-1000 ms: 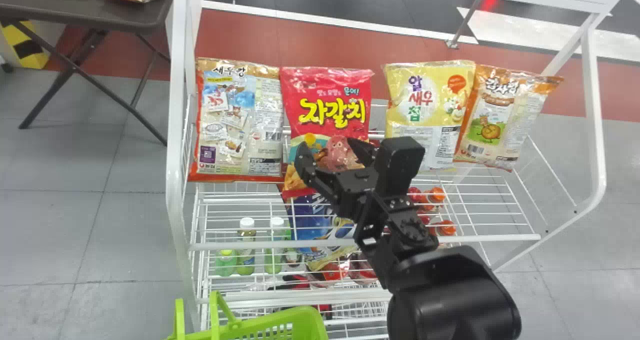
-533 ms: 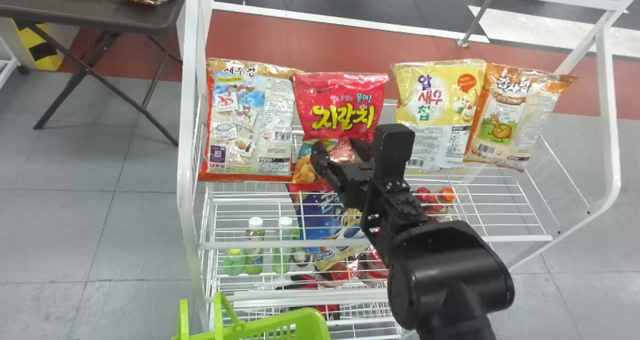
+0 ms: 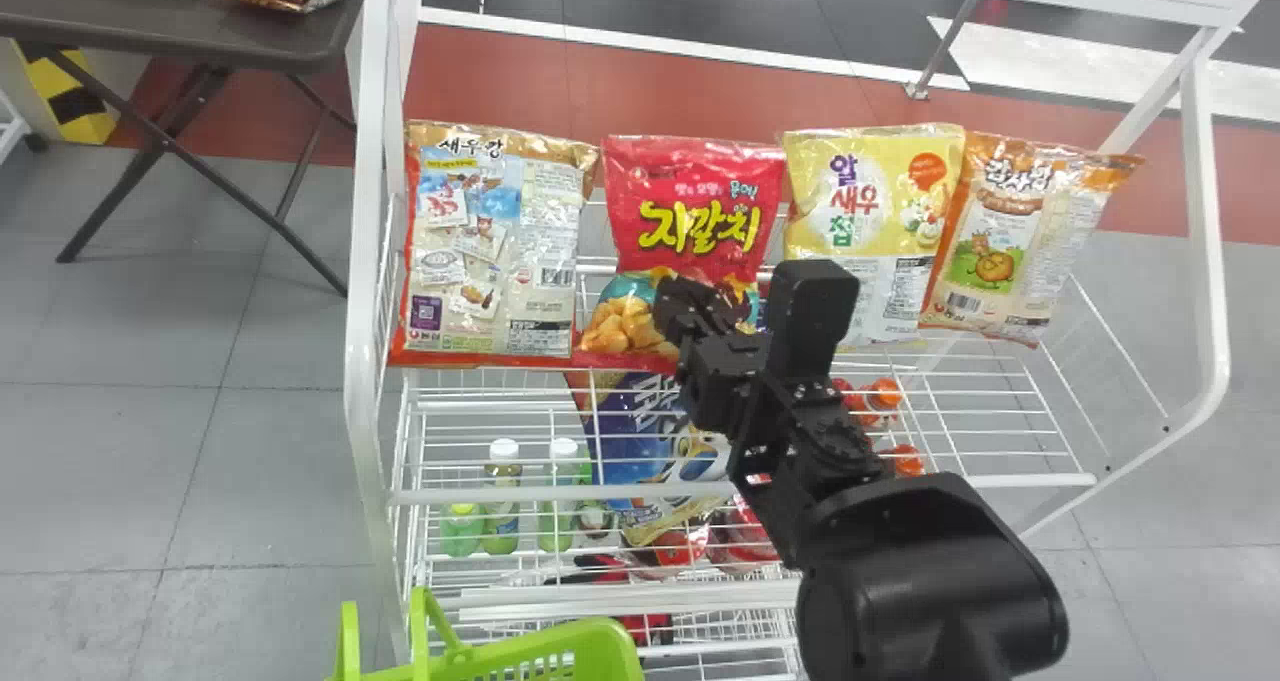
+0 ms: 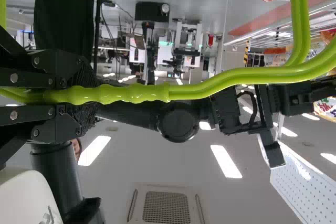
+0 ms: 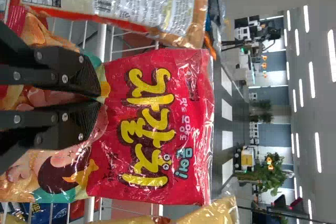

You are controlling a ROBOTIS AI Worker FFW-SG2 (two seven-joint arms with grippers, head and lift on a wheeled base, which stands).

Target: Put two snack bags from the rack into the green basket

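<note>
Rack (image 3: pixel 362 361): the head view gives a row of snack bags along its upper level, a white-and-orange bag (image 3: pixel 490 251), a red snack bag (image 3: pixel 690 201), a yellow bag (image 3: pixel 870 186) and an orange bag (image 3: pixel 1010 221).
Red snack bag: at the rack's upper level, between the white-and-orange and yellow bags.
Right end effector (image 3: pixel 700 306): at the rack's upper level; the right wrist view details its fingers clamped on the red snack bag's printed front.
Green basket (image 3: pixel 610 651): just before the rack, toward its left side.
Left end effector (image 4: pixel 90 95): near the rack's left side, clamped on the basket handle (image 4: pixel 199 92), a detail from the left wrist view.
</note>
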